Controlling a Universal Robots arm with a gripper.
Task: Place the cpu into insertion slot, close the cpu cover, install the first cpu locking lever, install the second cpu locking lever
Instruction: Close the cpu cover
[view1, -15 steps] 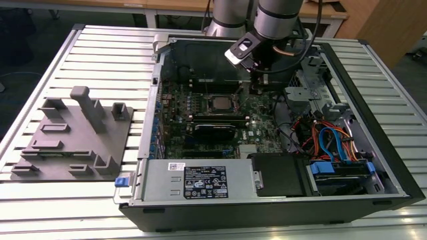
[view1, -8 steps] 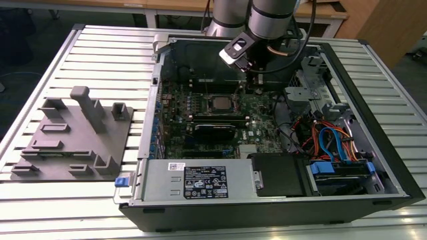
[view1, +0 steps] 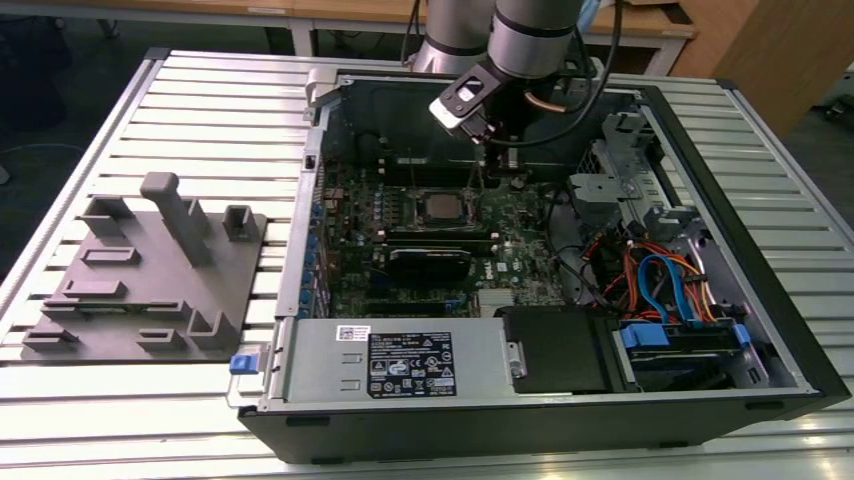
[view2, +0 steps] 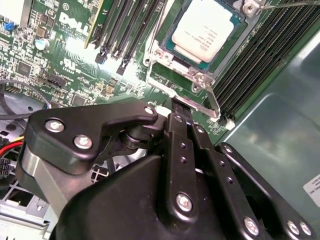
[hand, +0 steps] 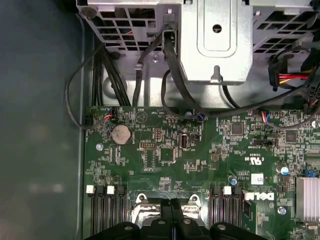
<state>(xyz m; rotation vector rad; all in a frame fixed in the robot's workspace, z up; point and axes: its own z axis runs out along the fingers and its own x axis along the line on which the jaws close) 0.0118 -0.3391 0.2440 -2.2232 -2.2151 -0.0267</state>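
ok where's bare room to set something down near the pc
Bare slatted table on the exterior view's left of the case, beyond the grey fixture and in front of it. Inside the case it is crowded: board, cables, end effector by the cpu.

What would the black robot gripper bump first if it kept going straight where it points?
The gripper would likely meet the near edge of the thin silvery metal cpu cover framing the square silver-grey cpu, though depth is unclear.

A coin battery (hand: 120, 134) sits on the green circuit board (hand: 200, 165); black cables (hand: 172, 70) cross the board's edge, and the tool (hand: 171, 206), fingers pressed together, hangs over the board.
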